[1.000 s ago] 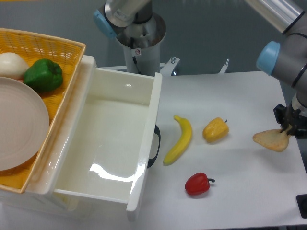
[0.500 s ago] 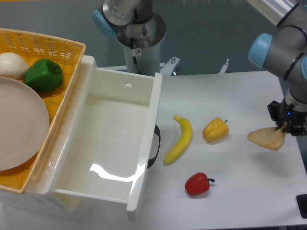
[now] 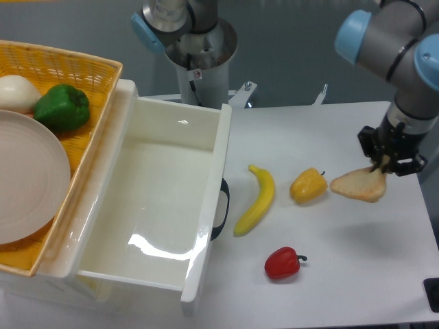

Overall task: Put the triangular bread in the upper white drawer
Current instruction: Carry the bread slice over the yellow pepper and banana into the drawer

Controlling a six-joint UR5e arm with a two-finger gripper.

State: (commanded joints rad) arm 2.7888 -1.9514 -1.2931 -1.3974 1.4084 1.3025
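Observation:
The triangular bread (image 3: 357,186), a tan wedge, hangs well above the table at the right, a little right of the yellow bell pepper. My gripper (image 3: 381,164) is shut on the bread's upper right corner, fingers pointing down. The upper white drawer (image 3: 209,199) stands pulled open at the left, with nothing inside; its dark curved handle (image 3: 222,209) faces the table's middle.
A yellow banana (image 3: 256,199), a yellow bell pepper (image 3: 308,186) and a red bell pepper (image 3: 282,263) lie between the drawer and the bread. A yellow wicker basket (image 3: 82,68) above the drawer's left side holds a green pepper (image 3: 62,107), a white plate (image 3: 27,178) and a white onion (image 3: 17,92).
The gripper has carried the bread leftward and slightly upward, from the table's right edge toward the yellow bell pepper. Nothing else has moved.

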